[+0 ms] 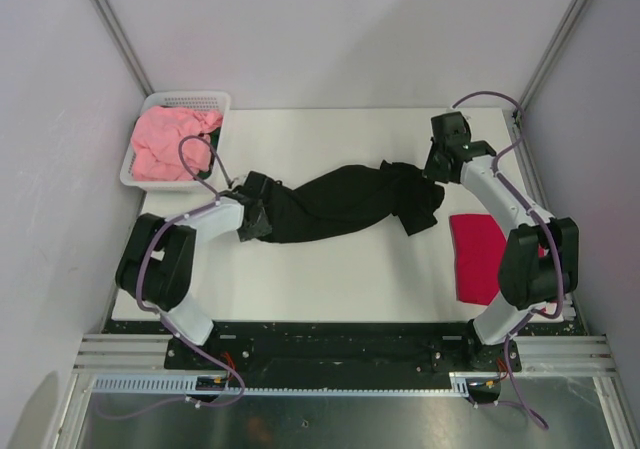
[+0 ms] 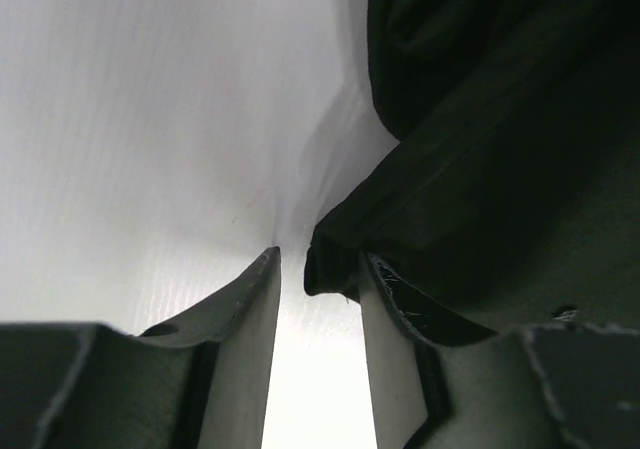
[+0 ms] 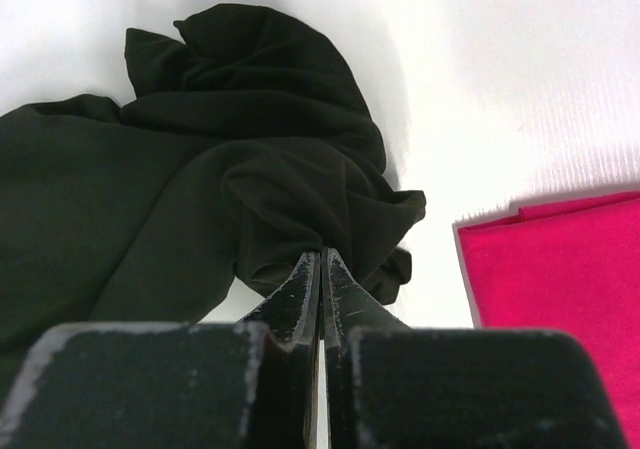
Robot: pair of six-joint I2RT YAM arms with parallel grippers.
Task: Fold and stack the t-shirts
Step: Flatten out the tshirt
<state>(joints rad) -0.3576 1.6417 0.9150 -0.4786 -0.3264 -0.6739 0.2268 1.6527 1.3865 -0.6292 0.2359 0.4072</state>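
The black t-shirt (image 1: pixel 340 201) lies bunched in a long band across the middle of the white table (image 1: pixel 330 279). My left gripper (image 1: pixel 262 214) is at its left end; in the left wrist view the gripper (image 2: pixel 320 255) is open, with a corner of the black cloth (image 2: pixel 480 149) lying over the right finger and hanging between the tips. My right gripper (image 1: pixel 432 169) is at the shirt's right end, and the right wrist view shows it (image 3: pixel 322 253) shut on a pinch of black cloth (image 3: pixel 150 189). The crimson t-shirt (image 1: pixel 475 254) lies folded at the right; it also shows in the right wrist view (image 3: pixel 560 289). No print shows on the black shirt.
A white mesh basket (image 1: pixel 185 98) stands at the back left corner with the salmon pink t-shirt (image 1: pixel 172 141) crumpled inside. Grey walls close in the table on the left, back and right. The right arm's elbow (image 1: pixel 535 259) is above the crimson shirt's right edge.
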